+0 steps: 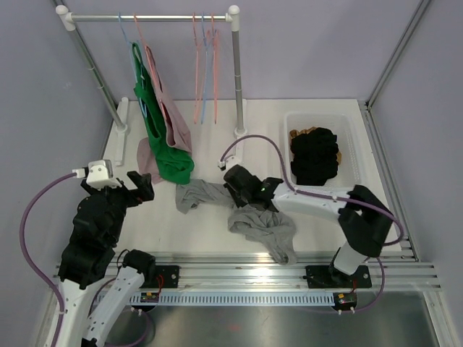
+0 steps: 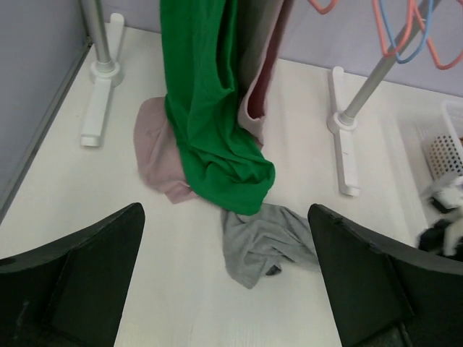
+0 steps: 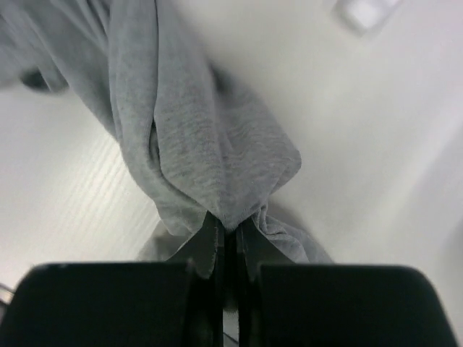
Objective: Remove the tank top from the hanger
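Evidently the right gripper (image 3: 228,235) was clamped on a bunched fold of the grey tank top (image 1: 264,224), which lay off any hanger on the table (image 1: 210,238), at about six o'clock from the rack (image 1: 148,18). Drawing the cloth clear without dragging the green garment (image 2: 210,108) seemed wise. Only the right wrist view showed that pinch; the left gripper (image 2: 228,278) hung spread wide.

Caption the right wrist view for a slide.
Right pincer shut on a bunched fold of the grey garment, lifted above the white table.
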Controlling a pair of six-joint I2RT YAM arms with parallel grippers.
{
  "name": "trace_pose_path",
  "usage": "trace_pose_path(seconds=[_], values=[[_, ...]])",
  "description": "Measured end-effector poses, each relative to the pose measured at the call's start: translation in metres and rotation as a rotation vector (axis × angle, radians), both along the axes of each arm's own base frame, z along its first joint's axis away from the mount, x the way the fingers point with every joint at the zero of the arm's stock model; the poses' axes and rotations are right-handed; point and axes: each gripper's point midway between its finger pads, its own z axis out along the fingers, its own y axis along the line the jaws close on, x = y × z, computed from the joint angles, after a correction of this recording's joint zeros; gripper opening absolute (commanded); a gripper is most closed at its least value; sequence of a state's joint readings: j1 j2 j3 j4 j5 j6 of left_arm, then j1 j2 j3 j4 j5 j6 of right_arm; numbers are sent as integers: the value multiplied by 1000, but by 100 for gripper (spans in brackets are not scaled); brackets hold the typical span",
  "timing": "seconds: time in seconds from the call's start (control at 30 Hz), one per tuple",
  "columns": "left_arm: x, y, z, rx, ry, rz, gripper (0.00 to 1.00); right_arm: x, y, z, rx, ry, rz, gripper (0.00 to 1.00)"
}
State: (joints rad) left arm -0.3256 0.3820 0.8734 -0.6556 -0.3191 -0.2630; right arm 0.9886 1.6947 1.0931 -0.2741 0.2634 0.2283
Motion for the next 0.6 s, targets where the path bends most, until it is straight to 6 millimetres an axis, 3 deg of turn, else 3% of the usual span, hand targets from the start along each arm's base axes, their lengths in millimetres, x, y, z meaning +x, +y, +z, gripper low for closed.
trace_pose_path(seconds=[0.07, 0.27, 0.4, 0.53, 0.6], values=[[-3, 7, -3, 4, -10, 35, 99, 3, -6, 36, 46, -61, -25, 0], [-7, 23, -1, 3, -51, 115, 99, 11, -26, 177, 225, -260, -101, 0], [-9, 29, -1, 4, -62, 145, 99, 14, -43, 255, 292, -377, -139, 0], [-10, 32, 0, 5, -63, 159, 99, 24, -73, 322, 282, -497, -212, 0], [-10, 32, -1, 6, -62, 161, 99, 38, -97, 353, 273, -552, -276, 0]])
